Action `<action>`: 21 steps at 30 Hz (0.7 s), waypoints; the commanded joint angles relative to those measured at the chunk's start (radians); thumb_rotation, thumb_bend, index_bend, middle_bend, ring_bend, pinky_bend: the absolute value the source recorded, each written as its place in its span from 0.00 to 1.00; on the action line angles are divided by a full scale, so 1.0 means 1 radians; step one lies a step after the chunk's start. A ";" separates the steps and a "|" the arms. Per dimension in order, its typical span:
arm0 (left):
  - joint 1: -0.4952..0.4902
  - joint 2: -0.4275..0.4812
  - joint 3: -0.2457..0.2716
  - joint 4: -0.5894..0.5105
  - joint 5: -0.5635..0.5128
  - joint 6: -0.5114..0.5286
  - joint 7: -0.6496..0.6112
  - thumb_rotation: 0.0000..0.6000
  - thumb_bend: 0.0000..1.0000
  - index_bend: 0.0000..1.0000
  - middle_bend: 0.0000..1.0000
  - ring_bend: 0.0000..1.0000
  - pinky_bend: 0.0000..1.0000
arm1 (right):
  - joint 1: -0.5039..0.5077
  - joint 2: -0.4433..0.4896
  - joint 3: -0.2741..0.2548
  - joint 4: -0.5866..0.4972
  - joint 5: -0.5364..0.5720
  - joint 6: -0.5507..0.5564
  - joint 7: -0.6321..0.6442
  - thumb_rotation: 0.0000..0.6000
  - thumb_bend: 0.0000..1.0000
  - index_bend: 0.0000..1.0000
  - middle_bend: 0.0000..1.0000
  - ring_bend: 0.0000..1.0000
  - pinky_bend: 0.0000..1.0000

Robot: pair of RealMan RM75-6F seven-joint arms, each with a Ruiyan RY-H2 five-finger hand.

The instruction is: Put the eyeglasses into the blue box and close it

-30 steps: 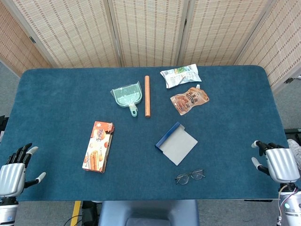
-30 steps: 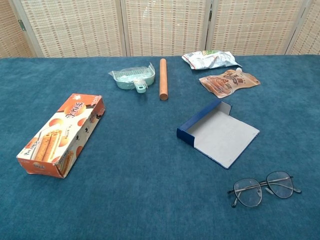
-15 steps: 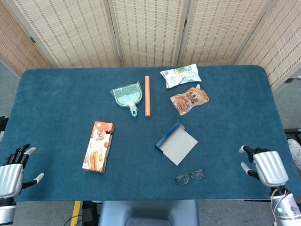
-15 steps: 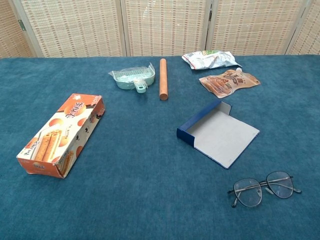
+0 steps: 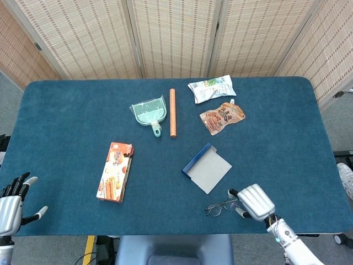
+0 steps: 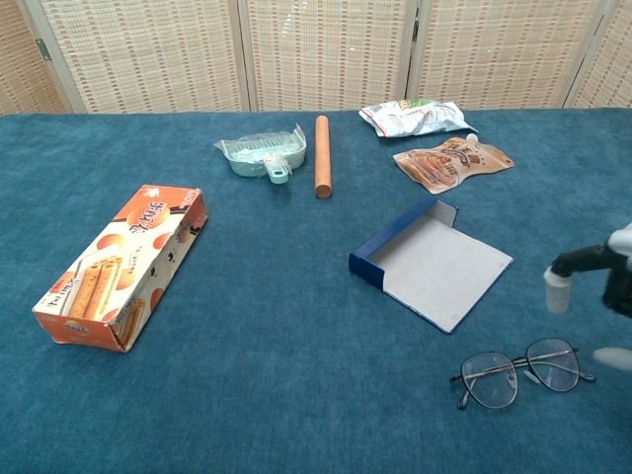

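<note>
The eyeglasses [image 5: 222, 207] [image 6: 520, 372] lie folded near the table's front edge, right of centre. Just behind them lies the blue box [image 5: 206, 168] [image 6: 431, 262], open, with its grey inside showing and its lid flat on the cloth. My right hand [image 5: 253, 202] [image 6: 604, 281] hovers right beside the glasses on their right, fingers apart, holding nothing. Off the front left corner, my left hand [image 5: 11, 203] hangs open and empty; the chest view does not show it.
An orange biscuit box [image 5: 115, 171] lies at the left. Further back are a green dustpan [image 5: 148, 112], a wooden rod [image 5: 172, 112], a white snack bag [image 5: 212, 88] and an orange pouch [image 5: 222, 116]. Wicker screens stand behind the table.
My right hand has swept in from the table's right edge leftward to beside the eyeglasses. My left hand has stayed at the front left corner.
</note>
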 commanded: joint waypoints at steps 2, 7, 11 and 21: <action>0.008 0.005 0.000 0.003 -0.007 0.006 -0.006 1.00 0.19 0.23 0.14 0.15 0.24 | 0.046 -0.069 0.005 0.025 0.042 -0.083 -0.033 1.00 0.26 0.41 0.97 1.00 0.99; 0.013 0.009 0.001 0.006 -0.009 0.009 -0.010 1.00 0.19 0.23 0.14 0.15 0.24 | 0.066 -0.105 0.011 0.048 0.068 -0.112 -0.051 1.00 0.28 0.41 0.97 1.00 0.99; 0.017 0.008 0.001 0.010 -0.011 0.010 -0.013 1.00 0.19 0.23 0.14 0.15 0.24 | 0.076 -0.116 0.015 0.063 0.088 -0.125 -0.054 1.00 0.29 0.41 0.97 1.00 0.99; 0.020 0.004 0.001 0.018 -0.009 0.011 -0.021 1.00 0.19 0.23 0.14 0.15 0.24 | 0.088 -0.128 0.009 0.076 0.101 -0.124 -0.050 1.00 0.38 0.49 0.99 1.00 0.99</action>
